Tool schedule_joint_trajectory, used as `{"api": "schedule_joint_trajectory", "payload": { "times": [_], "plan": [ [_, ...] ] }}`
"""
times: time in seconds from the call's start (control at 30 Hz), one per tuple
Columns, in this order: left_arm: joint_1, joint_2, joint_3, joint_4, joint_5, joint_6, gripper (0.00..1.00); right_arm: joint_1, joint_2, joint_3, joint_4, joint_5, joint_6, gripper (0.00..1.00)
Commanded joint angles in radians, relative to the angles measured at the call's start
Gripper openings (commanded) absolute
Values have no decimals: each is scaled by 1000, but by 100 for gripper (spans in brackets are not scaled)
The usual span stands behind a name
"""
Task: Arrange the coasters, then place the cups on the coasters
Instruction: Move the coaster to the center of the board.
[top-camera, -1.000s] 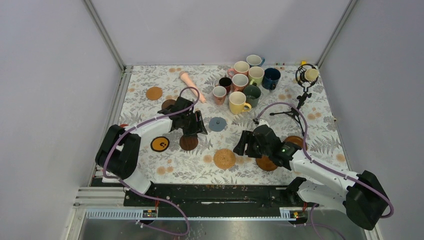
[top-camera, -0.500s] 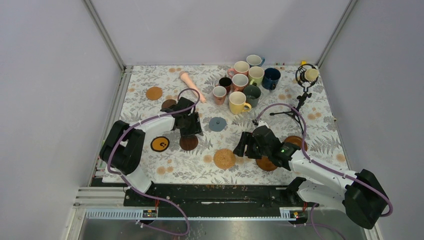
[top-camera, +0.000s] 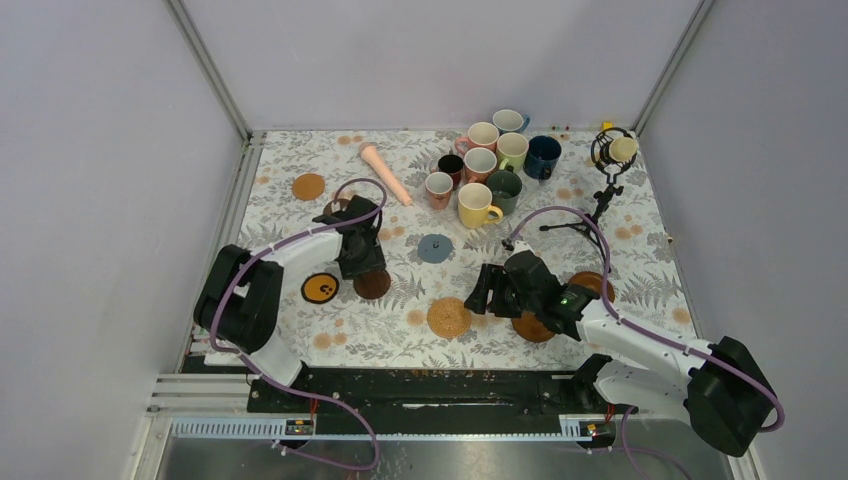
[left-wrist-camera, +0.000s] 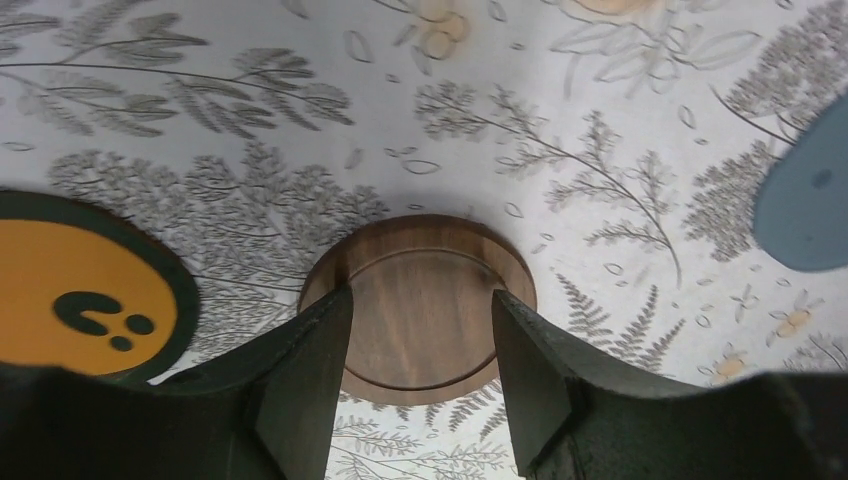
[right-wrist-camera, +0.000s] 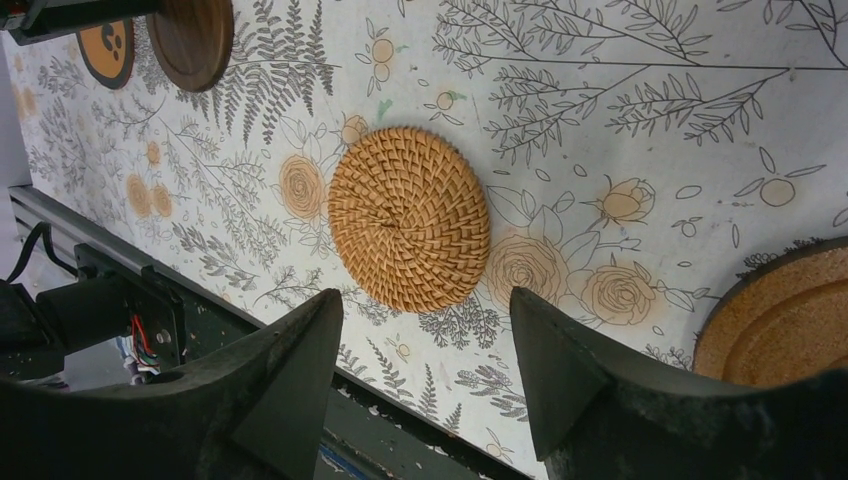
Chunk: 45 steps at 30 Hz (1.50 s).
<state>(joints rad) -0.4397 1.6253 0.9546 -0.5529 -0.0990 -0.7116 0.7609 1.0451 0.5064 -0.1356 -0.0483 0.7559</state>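
A dark brown wooden coaster (left-wrist-camera: 425, 345) lies flat on the flowered cloth. My left gripper (left-wrist-camera: 420, 298) rests part open on it, its fingertips over the disc's near edges; from above the left gripper (top-camera: 365, 268) stands at the coaster (top-camera: 373, 285). My right gripper (right-wrist-camera: 425, 298) is open and empty beside the tan woven coaster (right-wrist-camera: 410, 218), seen from above as gripper (top-camera: 482, 297) and coaster (top-camera: 449, 317). A black coaster with a yellow face (top-camera: 320, 288), a grey-blue one (top-camera: 434, 248) and an orange one (top-camera: 308, 186) lie apart. The cups (top-camera: 490, 165) cluster at the back.
A long pink stick (top-camera: 385, 172) lies left of the cups. A black tripod microphone (top-camera: 608, 160) stands at the back right. Two cork-coloured coasters (top-camera: 532, 328) (top-camera: 590, 282) lie by my right arm. A dark disc (top-camera: 336, 207) peeks out behind my left arm.
My left gripper has swung leftward and settled over the dark brown coaster, which has shifted slightly left. The right arm has hardly moved.
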Motion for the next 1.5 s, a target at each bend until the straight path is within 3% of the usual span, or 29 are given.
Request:
{"api": "schedule_joint_trajectory", "payload": {
  "times": [0.0,0.4,0.77,1.13,1.3,1.47],
  "plan": [
    [22,-13,-12,-74,-103,-22,55,12,3,26,52,-26,-16,70],
    [40,-78,-55,-137,-181,-38,55,11,19,27,72,-25,-13,70],
    [39,-172,-141,-74,-63,-36,55,16,53,32,85,-29,9,69],
    [39,-254,-186,-108,-56,-36,54,61,136,52,105,-5,46,67],
    [40,-361,-146,-116,16,-16,55,72,150,40,91,39,83,67],
    [39,-440,-3,-136,76,97,56,80,157,13,103,73,131,72]
  ]
}}
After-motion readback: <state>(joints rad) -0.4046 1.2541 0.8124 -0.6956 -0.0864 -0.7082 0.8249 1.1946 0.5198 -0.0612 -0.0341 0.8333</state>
